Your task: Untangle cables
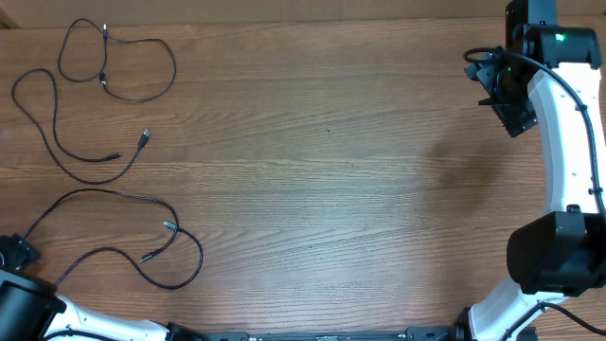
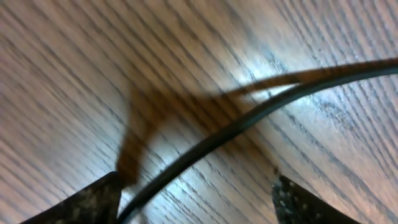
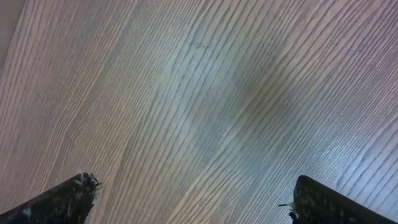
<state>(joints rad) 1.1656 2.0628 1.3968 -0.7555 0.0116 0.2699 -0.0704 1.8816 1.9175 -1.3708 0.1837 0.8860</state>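
Three thin black cables lie apart on the left of the wooden table: a top one (image 1: 133, 66), a middle one (image 1: 57, 133) with a silver-tipped plug (image 1: 146, 137), and a bottom one (image 1: 123, 196). My left gripper (image 1: 13, 253) is at the lower left corner, by the middle of the bottom cable. In the left wrist view its fingers (image 2: 196, 180) are open close above the wood. A black cable (image 2: 249, 115) runs between them, near the left finger. My right gripper (image 1: 507, 95) is at the far right, open and empty (image 3: 194, 182) over bare wood.
The table's back edge (image 1: 284, 21) runs along the top of the overhead view. The right arm (image 1: 568, 161) stands along the right side. The left arm's forearm and wrist fill the lower left corner.
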